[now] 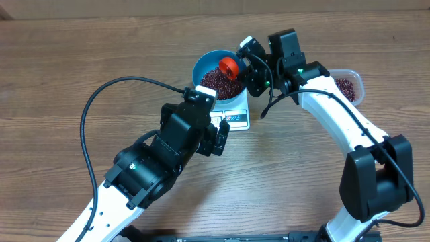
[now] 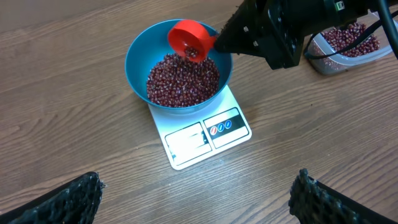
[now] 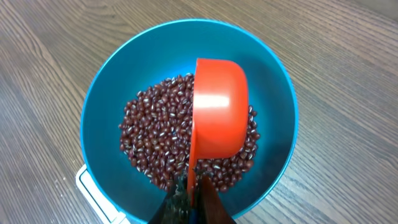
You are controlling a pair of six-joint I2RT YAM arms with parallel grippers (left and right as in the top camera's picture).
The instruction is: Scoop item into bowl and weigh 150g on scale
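right pincer clamped on red scoop, which is tipped over blue bowl. bowl sits on scale, beans piled inside. left pincer wide, empty, over surface near scale.

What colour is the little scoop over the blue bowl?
The scoop is bright orange-red. It shows best in the right wrist view.

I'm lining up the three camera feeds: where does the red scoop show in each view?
Overhead: the red scoop is upper centre, above the blue bowl.
Left wrist: top centre, over the bowl's far side.
Right wrist: centre of the picture, its back facing the camera, over the beans.
Shared landmark: the blue bowl.
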